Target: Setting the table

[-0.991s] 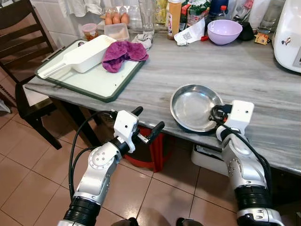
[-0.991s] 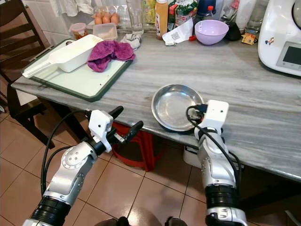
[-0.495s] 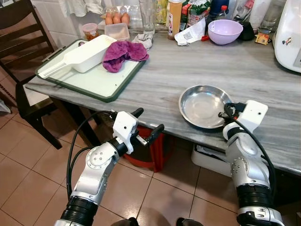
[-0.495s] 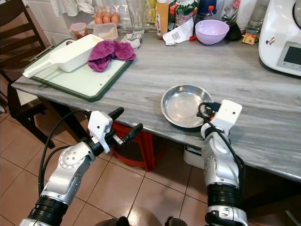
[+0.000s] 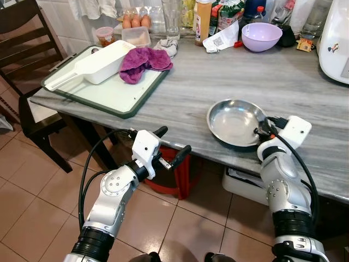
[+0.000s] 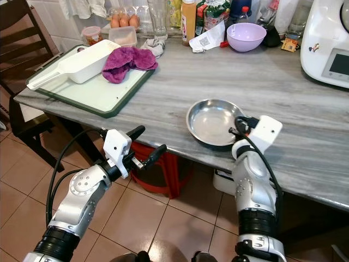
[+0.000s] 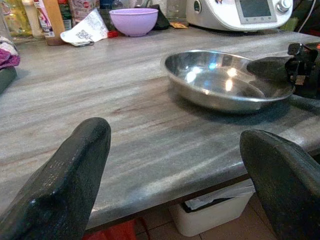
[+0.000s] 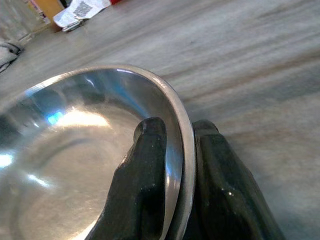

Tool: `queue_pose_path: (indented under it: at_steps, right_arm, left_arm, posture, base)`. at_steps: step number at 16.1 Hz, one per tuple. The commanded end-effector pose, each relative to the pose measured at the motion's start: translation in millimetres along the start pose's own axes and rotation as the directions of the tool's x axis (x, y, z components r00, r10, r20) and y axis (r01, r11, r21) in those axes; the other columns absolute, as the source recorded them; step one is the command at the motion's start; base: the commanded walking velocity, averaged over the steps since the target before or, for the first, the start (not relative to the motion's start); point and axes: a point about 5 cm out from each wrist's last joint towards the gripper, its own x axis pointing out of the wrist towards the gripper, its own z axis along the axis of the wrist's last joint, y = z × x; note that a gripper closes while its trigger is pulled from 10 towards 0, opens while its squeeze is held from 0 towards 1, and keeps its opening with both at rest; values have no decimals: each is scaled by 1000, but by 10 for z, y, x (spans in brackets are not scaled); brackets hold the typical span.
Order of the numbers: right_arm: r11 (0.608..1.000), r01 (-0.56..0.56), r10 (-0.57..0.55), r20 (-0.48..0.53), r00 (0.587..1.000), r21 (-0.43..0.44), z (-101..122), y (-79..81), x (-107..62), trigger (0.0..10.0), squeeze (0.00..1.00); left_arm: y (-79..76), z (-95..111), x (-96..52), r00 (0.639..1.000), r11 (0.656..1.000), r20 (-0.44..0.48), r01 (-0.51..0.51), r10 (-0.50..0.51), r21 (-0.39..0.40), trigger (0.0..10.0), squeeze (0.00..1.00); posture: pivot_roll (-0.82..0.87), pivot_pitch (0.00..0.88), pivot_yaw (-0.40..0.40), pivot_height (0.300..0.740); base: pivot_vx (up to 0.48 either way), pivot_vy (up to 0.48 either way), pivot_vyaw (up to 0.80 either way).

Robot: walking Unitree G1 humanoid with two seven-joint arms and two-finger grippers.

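Fingers of our right gripper (image 8: 175,165) pinch the steel bowl (image 5: 233,121) by its rim near the worktop (image 5: 283,76) edge; we should keep it level, sliding gently. Left gripper (image 5: 170,144) hangs spread below.

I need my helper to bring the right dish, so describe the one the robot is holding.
On the grey table, look at the near edge, in front of the robot. The shallow steel dish sits there, its rim pinched by the right gripper. It is bare shiny metal, unlike the purple bowl at the back.
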Motion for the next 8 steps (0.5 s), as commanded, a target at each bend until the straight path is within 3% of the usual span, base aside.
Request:
queue_pose_path:
  at_steps: [1, 2, 3, 4, 6, 7, 8]
  right_arm:
    - [999, -40, 40, -15, 999, 2, 12, 55, 24, 10000, 945]
    - [999, -42, 42, -14, 999, -15, 15, 61, 26, 10000, 953]
    - [984, -14, 16, 7, 1000, -180, 42, 48, 43, 10000, 937]
    - [965, -25, 34, 30, 999, -262, 66, 90, 57, 10000, 569]
    - [968, -23, 35, 41, 999, -252, 97, 111, 77, 10000, 298]
    - [972, -32, 42, 39, 998, -235, 104, 124, 85, 10000, 0]
    - [980, -34, 44, 44, 998, -194, 120, 133, 89, 10000, 0]
  left_arm:
    - [12, 15, 14, 1000, 1000, 3, 8, -8, 18, 10000, 0]
    - [12, 15, 14, 1000, 1000, 4, 8, -8, 19, 10000, 0]
    - [14, 10, 19, 1000, 1000, 3, 4, -4, 19, 10000, 0]
    - [22, 5, 19, 1000, 1000, 2, -10, 10, 21, 10000, 0]
    - [26, 5, 27, 1000, 1000, 4, -19, 19, 21, 10000, 0]
    - [22, 7, 31, 1000, 1000, 5, -23, 23, 21, 10000, 0]
    - [15, 12, 32, 1000, 999, 9, -28, 27, 21, 10000, 0]
  posture:
    - [-127, 122, 87, 740]
    - [-127, 122, 87, 740]
    - [-126, 120, 87, 740]
    - [-126, 120, 87, 740]
    - [-125, 117, 85, 740]
    - [-123, 115, 84, 740]
    - [-123, 115, 84, 740]
  base:
    - [0, 0, 0]
    - [0, 0, 0]
    - [0, 0, 0]
    - [0, 0, 0]
    - [0, 0, 0]
    - [0, 0, 0]
    - [0, 0, 0]
